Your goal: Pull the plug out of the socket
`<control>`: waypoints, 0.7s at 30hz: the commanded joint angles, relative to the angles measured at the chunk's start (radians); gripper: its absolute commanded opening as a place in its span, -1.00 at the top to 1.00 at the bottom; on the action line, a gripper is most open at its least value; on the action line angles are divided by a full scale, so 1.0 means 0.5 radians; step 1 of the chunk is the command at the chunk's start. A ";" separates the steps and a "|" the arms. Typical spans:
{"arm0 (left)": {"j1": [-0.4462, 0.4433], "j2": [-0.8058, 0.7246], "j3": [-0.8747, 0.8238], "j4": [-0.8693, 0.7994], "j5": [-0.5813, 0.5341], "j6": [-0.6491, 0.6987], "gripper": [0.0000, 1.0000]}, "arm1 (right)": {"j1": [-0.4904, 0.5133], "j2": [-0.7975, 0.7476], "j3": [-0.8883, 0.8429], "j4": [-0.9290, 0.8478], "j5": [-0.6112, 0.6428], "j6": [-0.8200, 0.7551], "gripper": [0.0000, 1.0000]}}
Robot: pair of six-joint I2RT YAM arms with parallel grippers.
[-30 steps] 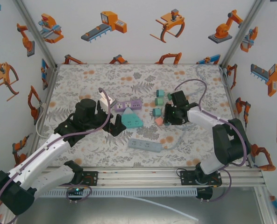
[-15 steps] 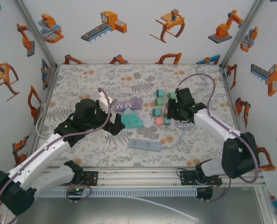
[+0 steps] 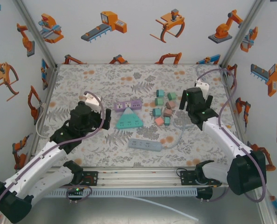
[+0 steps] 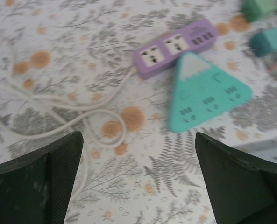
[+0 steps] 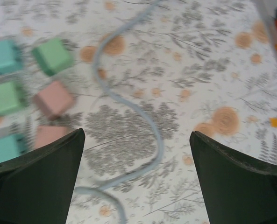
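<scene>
A: Where do we stand here, is the plug out?
B: Looks that way to me. From the left wrist, the purple power strip [image 4: 175, 46] has both of its big sockets bare, nothing stuck in them
A: And the teal triangle strip [image 4: 201, 95] right up against it?
B: Its face looks bare too, and from above I see nothing standing up on the grey strip [image 3: 145, 145] towards the front
A: So where's the plug itself?
B: Best guess, it's one of the small coloured blocks [image 3: 159, 101] lying loose on the table [image 3: 82, 84], between the teal triangle strip and the right gripper [image 5: 136, 154]. Which one, I cannot tell
A: Anybody holding anything?
B: Nope. The left gripper [image 4: 138, 154] has its jaws spread wide, only tablecloth between them, and it hangs short of the two strips. The right gripper is spread and empty as well, over the grey cable [image 5: 158, 140], with the blocks off to one side
A: What's left, then?
B: I'd call the pull done. One caution: a small plug on the grey strip could escape that overhead view
</scene>
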 commanded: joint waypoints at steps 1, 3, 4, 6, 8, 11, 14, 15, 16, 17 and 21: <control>0.101 -0.029 -0.099 0.131 -0.451 0.004 -0.94 | -0.122 -0.003 -0.135 0.180 0.152 -0.013 -0.67; 0.229 -0.015 -0.145 0.176 -0.461 -0.021 -0.94 | -0.175 0.023 -0.196 0.251 0.156 -0.043 -0.69; 0.302 -0.003 -0.177 0.221 -0.462 -0.028 -0.94 | -0.202 0.044 -0.221 0.280 0.173 -0.054 -0.73; 0.413 0.039 -0.239 0.333 -0.502 -0.010 -0.94 | -0.255 0.088 -0.268 0.336 0.177 -0.079 -0.80; 0.525 0.118 -0.304 0.455 -0.561 -0.007 -0.94 | -0.323 0.140 -0.264 0.354 0.114 -0.107 -0.88; 0.728 0.295 -0.322 0.510 -0.547 -0.111 -0.94 | -0.347 0.210 -0.300 0.496 0.117 -0.227 -0.90; 0.903 0.464 -0.374 0.709 -0.417 -0.145 -0.94 | -0.372 0.283 -0.383 0.706 0.070 -0.341 -0.92; 0.952 0.507 -0.406 0.806 -0.358 -0.141 -0.94 | -0.384 0.315 -0.417 0.808 0.054 -0.377 -0.93; 1.006 0.555 -0.447 0.922 -0.292 -0.159 -0.94 | -0.400 0.357 -0.465 0.957 0.030 -0.404 -0.93; 1.046 0.593 -0.477 1.030 -0.236 -0.182 -0.94 | -0.415 0.406 -0.518 1.130 -0.014 -0.424 -0.93; 1.214 0.838 -0.543 1.391 0.069 -0.215 -0.94 | -0.469 0.528 -0.557 1.502 -0.338 -0.583 -0.94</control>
